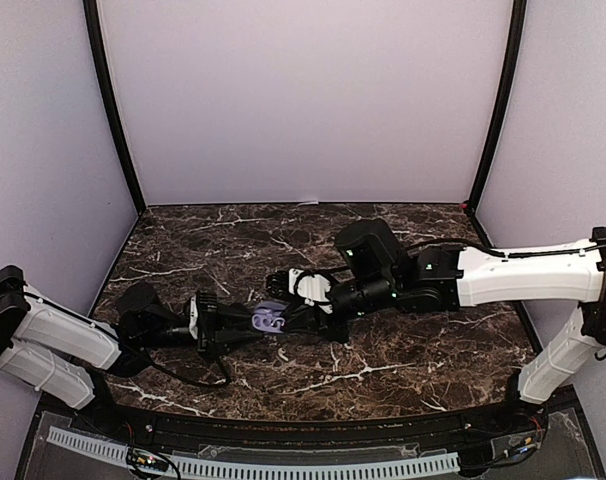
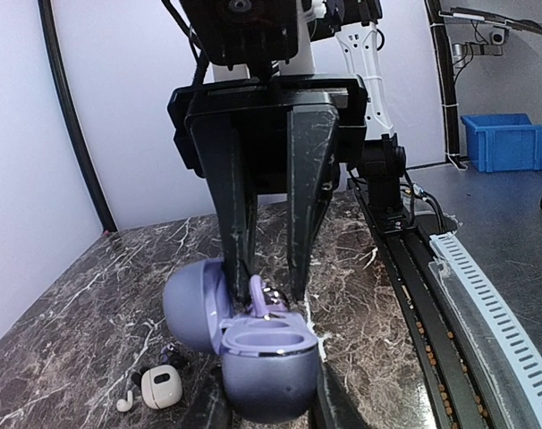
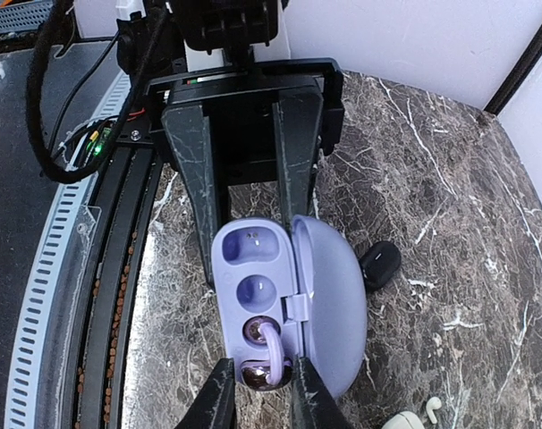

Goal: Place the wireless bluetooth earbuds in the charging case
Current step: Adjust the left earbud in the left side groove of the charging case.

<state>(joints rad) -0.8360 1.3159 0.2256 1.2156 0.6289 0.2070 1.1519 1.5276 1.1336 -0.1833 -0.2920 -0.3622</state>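
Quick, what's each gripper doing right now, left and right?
Left gripper: jaws closed on the open purple charging case.
Right gripper: jaws part open at a purple earbud, over the case's socket.

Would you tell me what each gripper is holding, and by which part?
The left gripper clamps the purple charging case across its base, lid open. The right gripper holds nothing yet; the purple earbud sits in the case.
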